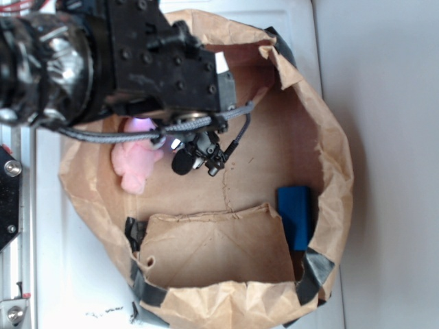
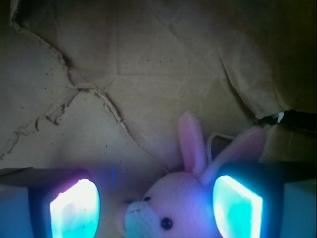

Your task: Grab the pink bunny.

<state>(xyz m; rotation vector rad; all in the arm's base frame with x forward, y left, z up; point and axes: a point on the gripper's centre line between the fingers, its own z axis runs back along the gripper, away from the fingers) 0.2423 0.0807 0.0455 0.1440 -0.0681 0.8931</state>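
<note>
The pink bunny (image 2: 178, 201) lies on the brown paper inside the bag, its two ears pointing up and its white muzzle and dark eyes facing the wrist camera. In the exterior view the pink bunny (image 1: 134, 163) shows just left of and under the black arm. My gripper (image 2: 156, 206) is open, with the two glowing pads (image 2: 75, 208) on either side of the bunny's head. The right pad sits close to the head and one ear; the left pad stands apart from it. A white loop string (image 2: 214, 140) shows between the ears.
The brown paper bag (image 1: 322, 130) with rolled-down walls rings the work area. A blue block (image 1: 295, 216) lies at the bag's right inside wall. A folded paper flap (image 1: 212, 247) rises at the front. Black tape (image 1: 315, 271) patches the bag's rim.
</note>
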